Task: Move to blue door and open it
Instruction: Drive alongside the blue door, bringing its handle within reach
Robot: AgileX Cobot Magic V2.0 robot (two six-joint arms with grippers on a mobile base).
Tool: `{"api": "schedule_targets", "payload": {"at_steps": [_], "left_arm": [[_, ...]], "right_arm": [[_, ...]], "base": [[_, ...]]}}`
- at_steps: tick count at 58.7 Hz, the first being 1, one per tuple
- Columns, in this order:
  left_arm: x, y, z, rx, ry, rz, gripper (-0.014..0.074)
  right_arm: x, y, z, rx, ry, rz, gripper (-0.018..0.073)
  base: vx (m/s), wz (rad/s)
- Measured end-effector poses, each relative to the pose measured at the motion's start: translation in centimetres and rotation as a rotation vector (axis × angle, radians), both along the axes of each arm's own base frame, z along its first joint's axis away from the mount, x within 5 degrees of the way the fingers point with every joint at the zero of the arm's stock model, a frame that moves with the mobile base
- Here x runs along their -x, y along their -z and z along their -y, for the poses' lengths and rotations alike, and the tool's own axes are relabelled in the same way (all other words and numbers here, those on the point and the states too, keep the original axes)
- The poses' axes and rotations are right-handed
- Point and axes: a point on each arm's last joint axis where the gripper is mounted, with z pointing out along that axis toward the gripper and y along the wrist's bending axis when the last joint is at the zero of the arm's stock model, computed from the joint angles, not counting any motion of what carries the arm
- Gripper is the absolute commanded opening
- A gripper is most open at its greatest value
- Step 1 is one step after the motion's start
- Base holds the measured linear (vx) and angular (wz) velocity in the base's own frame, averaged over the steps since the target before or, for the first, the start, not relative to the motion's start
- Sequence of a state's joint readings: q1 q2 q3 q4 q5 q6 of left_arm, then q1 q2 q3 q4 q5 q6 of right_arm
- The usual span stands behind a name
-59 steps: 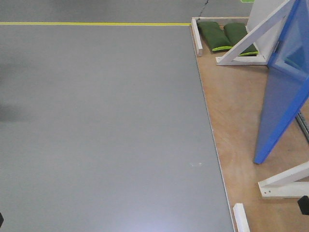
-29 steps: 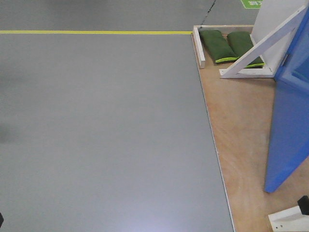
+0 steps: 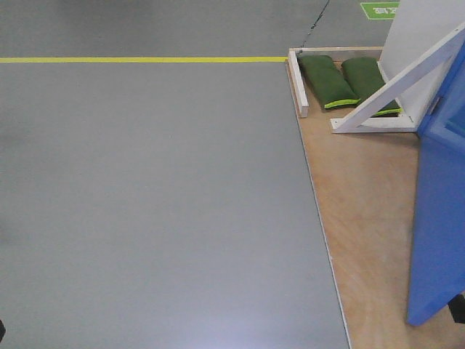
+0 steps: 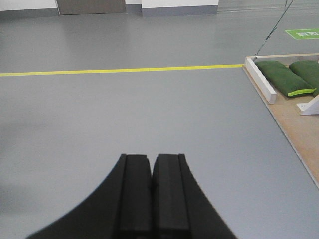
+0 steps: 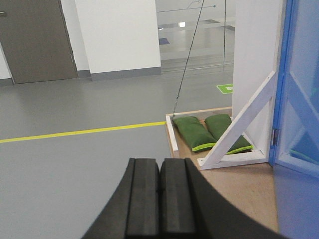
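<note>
The blue door (image 3: 439,218) stands at the right edge of the front view, swung out over a wooden platform (image 3: 363,203). It also fills the right side of the right wrist view as a glossy blue door (image 5: 301,99) with a silver hinge at its edge. No handle shows. My left gripper (image 4: 151,162) is shut with nothing in it, over grey floor. Equally empty and shut, my right gripper (image 5: 159,167) points toward the platform's near corner.
Two green sandbags (image 3: 341,80) lie at the platform's far end beside a white diagonal brace (image 3: 396,91). A low white rail (image 3: 298,83) edges that end. A yellow floor line (image 3: 145,59) crosses the grey floor. A grey door (image 5: 35,40) and white wall stand far off.
The whole scene has slid down in the front view. The blue door's bottom corner has dropped toward the lower right edge, and the near white brace has left the frame.
</note>
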State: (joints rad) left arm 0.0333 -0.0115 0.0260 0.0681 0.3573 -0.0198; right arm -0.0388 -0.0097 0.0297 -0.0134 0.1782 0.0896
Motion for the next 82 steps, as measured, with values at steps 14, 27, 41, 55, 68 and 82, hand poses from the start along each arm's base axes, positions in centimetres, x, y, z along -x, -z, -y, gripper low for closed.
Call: {"api": "schedule_targets", "payload": {"at_steps": [14, 27, 41, 55, 68, 82], "left_arm": [[0.00, 0.00, 0.00, 0.000, 0.000, 0.000, 0.0073], [0.00, 0.00, 0.00, 0.000, 0.000, 0.000, 0.0073], [0.00, 0.00, 0.00, 0.000, 0.000, 0.000, 0.0073], [0.00, 0.00, 0.00, 0.000, 0.000, 0.000, 0.0073], [0.00, 0.00, 0.00, 0.000, 0.000, 0.000, 0.0073], [0.00, 0.00, 0.00, 0.000, 0.000, 0.000, 0.0073]], "right_arm": [[0.00, -0.01, 0.00, 0.000, 0.000, 0.001, 0.0008], [0.00, -0.01, 0.00, 0.000, 0.000, 0.001, 0.0008], [0.00, -0.01, 0.00, 0.000, 0.000, 0.001, 0.0008], [0.00, 0.00, 0.00, 0.000, 0.000, 0.000, 0.0008], [0.00, 0.00, 0.00, 0.000, 0.000, 0.000, 0.0008], [0.00, 0.00, 0.01, 0.003, 0.000, 0.000, 0.0008]], "base": [[0.22, -0.02], [0.16, -0.01], [0.08, -0.01], [0.01, 0.00], [0.00, 0.00], [0.00, 0.00]]}}
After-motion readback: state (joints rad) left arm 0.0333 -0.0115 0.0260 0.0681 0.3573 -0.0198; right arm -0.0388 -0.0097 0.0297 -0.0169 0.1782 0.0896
